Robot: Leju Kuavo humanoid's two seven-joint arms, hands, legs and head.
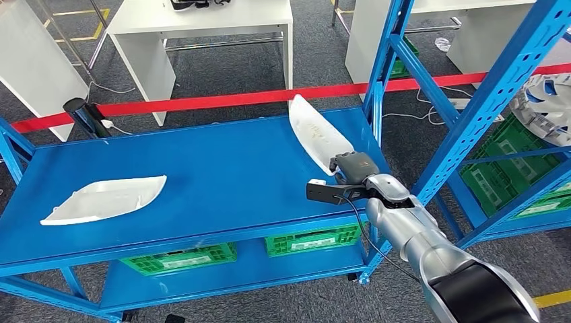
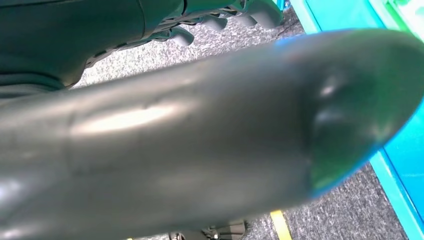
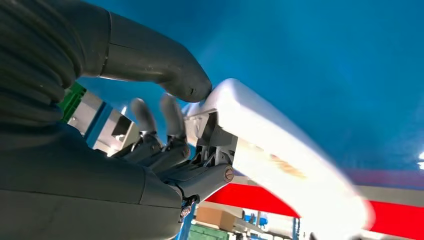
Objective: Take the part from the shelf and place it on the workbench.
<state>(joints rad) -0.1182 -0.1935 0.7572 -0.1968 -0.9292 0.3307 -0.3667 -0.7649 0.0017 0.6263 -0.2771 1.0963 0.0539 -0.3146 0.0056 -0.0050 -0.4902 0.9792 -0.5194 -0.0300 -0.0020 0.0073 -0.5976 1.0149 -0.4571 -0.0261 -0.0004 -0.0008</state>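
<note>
At the right hand (image 1: pixel 350 165) | thumb and fingers clamp near end of long white moulded plastic shell part (image 1: pixel 316 132) | likely light, stiff, slick; edge grip | left hand (image 2: pixel 225 20): grasp unclear

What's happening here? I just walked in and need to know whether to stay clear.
The robot's right hand holds one end of a white part over the right end of the blue workbench, thumb on top and fingers beneath. A second white part already lies on the bench's left side. The left hand holds nothing.
</note>
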